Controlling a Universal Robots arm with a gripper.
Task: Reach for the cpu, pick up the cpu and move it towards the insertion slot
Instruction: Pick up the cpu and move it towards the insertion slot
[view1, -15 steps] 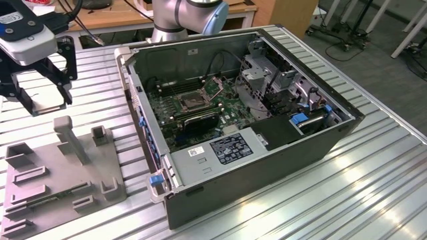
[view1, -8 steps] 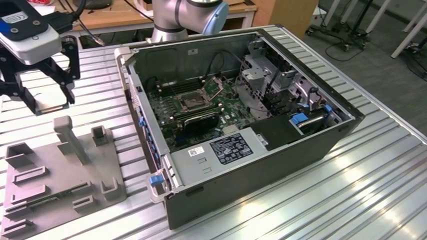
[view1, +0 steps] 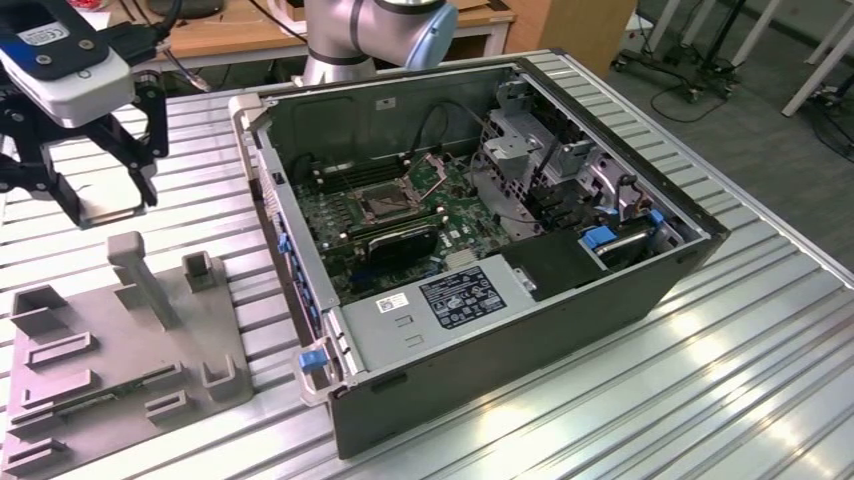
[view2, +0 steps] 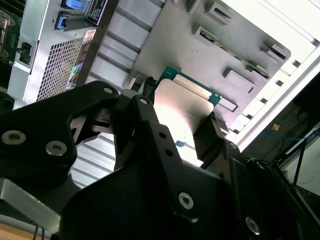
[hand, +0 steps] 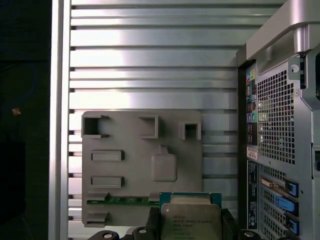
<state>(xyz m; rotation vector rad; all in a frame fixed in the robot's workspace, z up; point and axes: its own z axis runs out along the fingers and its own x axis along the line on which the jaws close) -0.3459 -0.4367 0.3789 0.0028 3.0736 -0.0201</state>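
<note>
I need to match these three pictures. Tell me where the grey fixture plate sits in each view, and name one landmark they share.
Exterior view: the fixture plate lies at the exterior view's left, beside the computer case.
First wrist view: the fixture plate lies beyond the cpu, alongside the case.
Second wrist view: the fixture plate lies behind the cpu, beside the case.
Shared landmark: the computer case.

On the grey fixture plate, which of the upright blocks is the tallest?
The narrow post at the fixture plate's edge, beside a short block; it rises clearly above all the others. The pincer grips the cpu.
</note>
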